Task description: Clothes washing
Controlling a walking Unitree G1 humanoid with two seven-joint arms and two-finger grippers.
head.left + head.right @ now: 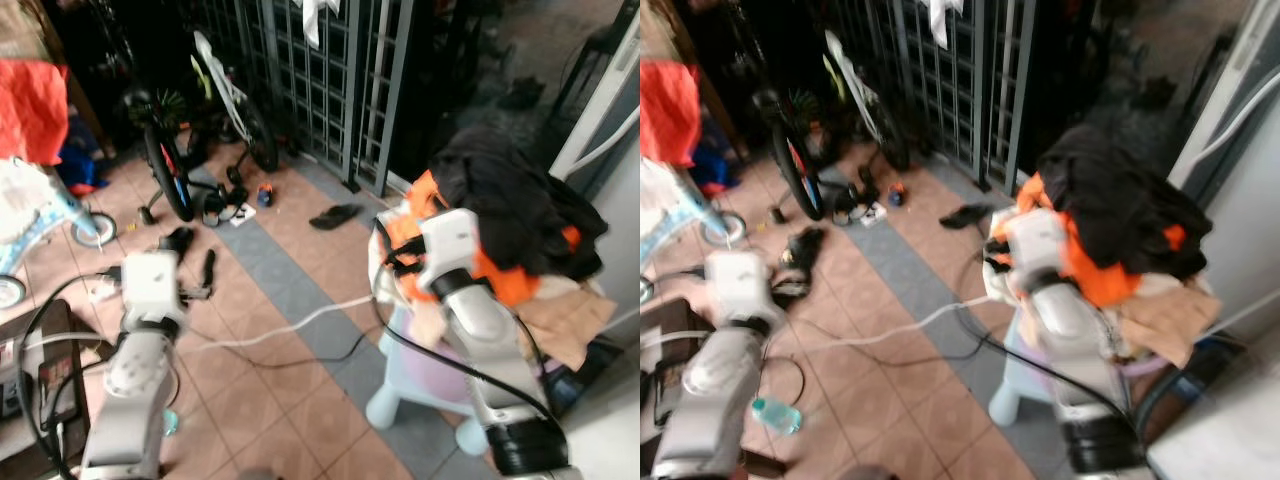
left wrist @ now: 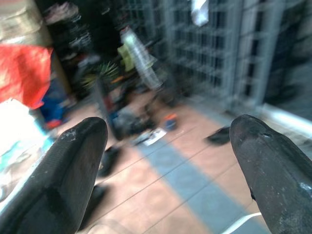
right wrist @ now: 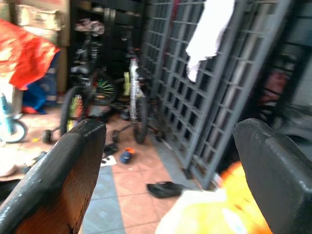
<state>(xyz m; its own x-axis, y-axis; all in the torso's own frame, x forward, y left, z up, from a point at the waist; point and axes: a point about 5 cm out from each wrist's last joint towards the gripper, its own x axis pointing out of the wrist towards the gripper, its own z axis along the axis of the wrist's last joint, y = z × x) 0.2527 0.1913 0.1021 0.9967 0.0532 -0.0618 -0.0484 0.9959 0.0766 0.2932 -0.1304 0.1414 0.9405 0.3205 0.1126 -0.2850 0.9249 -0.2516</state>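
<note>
My head views show the laundry pile (image 1: 510, 225), black and orange, heaped on a pale stool (image 1: 400, 395) just beyond my right gripper (image 3: 170, 161). Both wrist cameras show jaws spread wide, the left gripper (image 2: 168, 161) over tiled floor (image 1: 290, 390); farther off, a bicycle (image 1: 215, 120) against the gate (image 1: 330, 70).

Head eyes look down; wrist views share the bicycle (image 3: 134, 92)

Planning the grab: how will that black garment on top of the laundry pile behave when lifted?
The black garment looks crumpled and draped, so probably floppy and light. It overlaps the orange clothing, so it may drag that along. The right end effector is open.
</note>
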